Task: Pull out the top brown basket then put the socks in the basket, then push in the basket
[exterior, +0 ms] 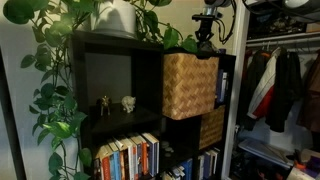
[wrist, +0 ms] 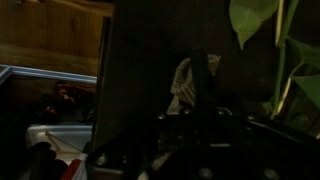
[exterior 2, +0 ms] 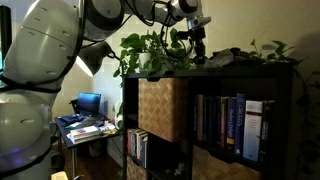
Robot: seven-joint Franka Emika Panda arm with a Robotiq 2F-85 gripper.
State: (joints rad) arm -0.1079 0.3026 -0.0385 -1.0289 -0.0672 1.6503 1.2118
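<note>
Indoors, the top brown basket (exterior: 190,85) juts from a dark shelf (exterior: 110,75).

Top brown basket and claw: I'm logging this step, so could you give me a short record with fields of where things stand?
basket: tan wicker, upper cubby, front standing out past the shelf
claw: at the shelf's top board, above the basket, among plant leaves
jaws: almost shut
socks: pale cloth right by the claw in the wrist view; held or not, unclear
basket contents: not visible
</note>
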